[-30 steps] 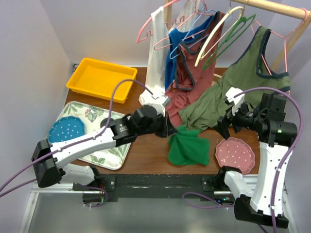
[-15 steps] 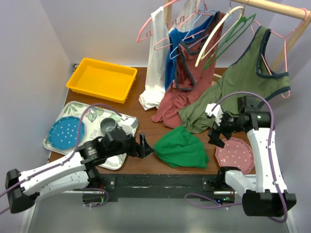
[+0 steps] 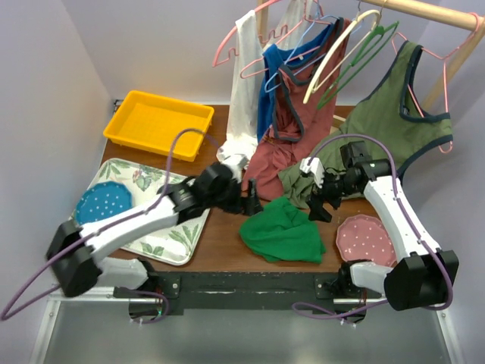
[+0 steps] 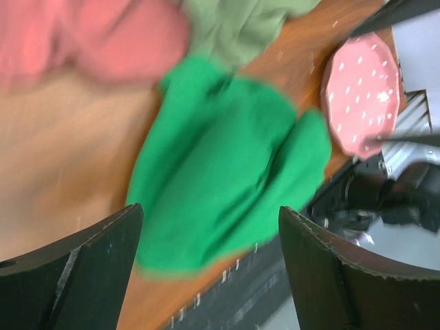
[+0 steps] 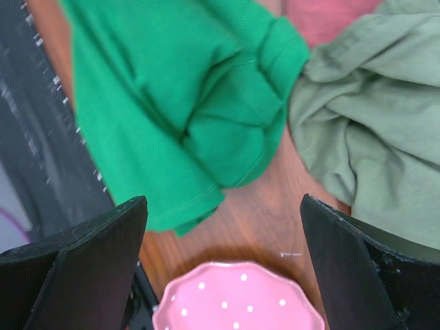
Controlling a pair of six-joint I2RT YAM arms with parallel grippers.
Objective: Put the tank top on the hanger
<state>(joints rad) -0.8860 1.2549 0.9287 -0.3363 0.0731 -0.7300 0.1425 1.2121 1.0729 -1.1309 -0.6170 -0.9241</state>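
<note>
The bright green tank top (image 3: 282, 231) lies crumpled on the wooden table near its front edge, held by nothing. My left gripper (image 3: 251, 200) hovers open just beyond the top's left edge; in the left wrist view the tank top (image 4: 227, 158) fills the space ahead of the open left gripper (image 4: 210, 275). My right gripper (image 3: 317, 205) stands open at the top's right edge; the right wrist view shows the tank top (image 5: 185, 103) ahead of the right gripper (image 5: 223, 268). The thin dark-green hanger (image 3: 356, 64) hangs empty on the rail at the back.
An olive top (image 3: 379, 129) and a rust-red top (image 3: 284, 144) hang from the wooden rail (image 3: 432, 11), draping onto the table behind the tank top. A pink plate (image 3: 367, 238) sits at the right front. A floral tray (image 3: 170, 243) with a blue plate (image 3: 103, 202) and a yellow bin (image 3: 159, 123) stand left.
The left gripper let go of the tank top, which dropped onto the table; that arm pulled back, then returned to the top's left edge. The right arm moved left toward the top.
</note>
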